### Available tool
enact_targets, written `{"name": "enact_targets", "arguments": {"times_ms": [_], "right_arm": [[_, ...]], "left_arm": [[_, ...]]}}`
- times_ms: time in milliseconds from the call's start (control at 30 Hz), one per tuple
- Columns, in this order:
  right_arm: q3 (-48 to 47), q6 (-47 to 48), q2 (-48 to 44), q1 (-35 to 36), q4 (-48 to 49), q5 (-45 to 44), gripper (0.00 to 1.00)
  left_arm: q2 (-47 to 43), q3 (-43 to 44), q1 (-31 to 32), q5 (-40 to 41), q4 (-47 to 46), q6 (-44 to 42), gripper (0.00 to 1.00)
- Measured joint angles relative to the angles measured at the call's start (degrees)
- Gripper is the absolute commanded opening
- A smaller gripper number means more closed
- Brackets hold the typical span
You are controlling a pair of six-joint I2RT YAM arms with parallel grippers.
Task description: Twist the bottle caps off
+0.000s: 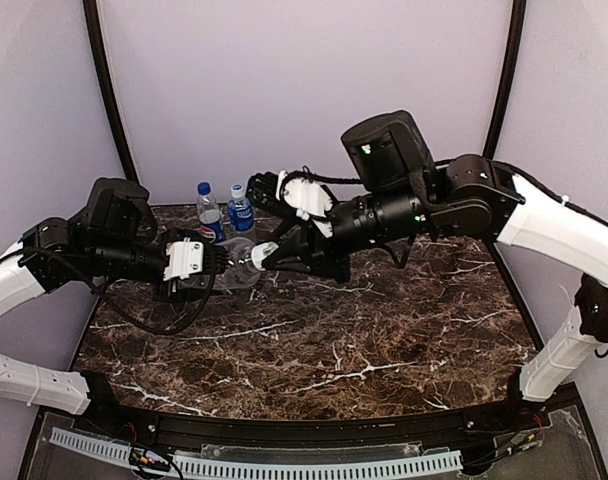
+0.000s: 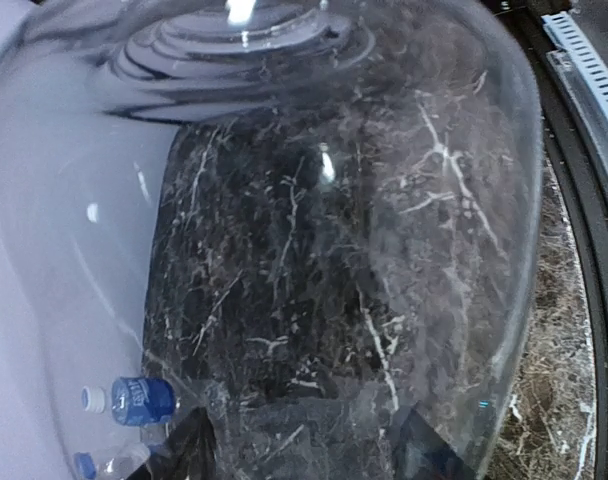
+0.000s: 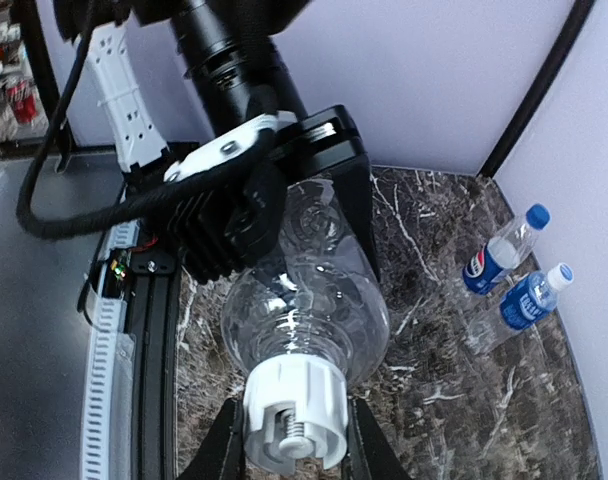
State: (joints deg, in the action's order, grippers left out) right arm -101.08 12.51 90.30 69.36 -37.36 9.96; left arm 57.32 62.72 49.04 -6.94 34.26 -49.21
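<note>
My left gripper (image 1: 212, 262) is shut on the plain clear bottle (image 1: 240, 256), holding it sideways above the table. That bottle (image 2: 324, 230) fills the left wrist view, with dark fingertips (image 2: 189, 448) at the bottom edge. In the right wrist view the plain bottle (image 3: 309, 295) points at the camera. My right gripper (image 3: 296, 442) is shut on its white cap (image 3: 296, 412), one finger on each side. The Pepsi bottle (image 1: 210, 213) with a blue cap (image 3: 536, 215) and the blue-label bottle (image 1: 241, 211) with a white cap (image 3: 561, 273) stand upright at the back.
The dark marble table (image 1: 364, 350) spreads in front of both arms. The two standing bottles sit close to the pale back wall (image 1: 304, 90). A perforated white rail (image 1: 284, 465) runs along the near edge.
</note>
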Motion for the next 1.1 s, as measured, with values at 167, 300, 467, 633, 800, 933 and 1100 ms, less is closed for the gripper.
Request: {"name": "enact_targets", "arguments": {"times_ms": [167, 300, 467, 633, 800, 933, 1100], "right_arm": [[5.60, 23.28, -3.34, 7.30, 1.90, -7.39, 0.00], [10.36, 40.04, -5.29, 11.72, 6.27, -15.28, 0.00], [18.88, 62.71, -7.61, 15.47, 16.24, -24.61, 0.00], [21.68, 80.08, -7.39, 16.83, 20.94, -29.14, 0.00], [19.89, 89.05, -6.95, 17.00, 18.91, -29.57, 0.00], [18.91, 92.26, -6.80, 17.07, 17.35, -29.16, 0.00], [19.58, 92.61, -8.02, 17.05, 17.20, -26.97, 0.00]], "left_arm": [[0.15, 0.74, 0.59, -7.78, 6.49, -1.44, 0.27], [0.76, 1.11, 0.63, -10.56, 8.79, -1.70, 0.26], [1.18, 1.46, 0.59, -11.37, 10.51, -2.19, 0.26], [1.27, 1.77, 0.11, -11.26, 12.26, -2.97, 0.25], [1.27, 2.08, 0.02, -11.43, 12.07, -3.69, 0.25], [1.20, 2.08, 0.00, -11.67, 11.89, -4.15, 0.25], [1.07, 2.08, 0.20, -11.87, 11.50, -4.63, 0.24]]}}
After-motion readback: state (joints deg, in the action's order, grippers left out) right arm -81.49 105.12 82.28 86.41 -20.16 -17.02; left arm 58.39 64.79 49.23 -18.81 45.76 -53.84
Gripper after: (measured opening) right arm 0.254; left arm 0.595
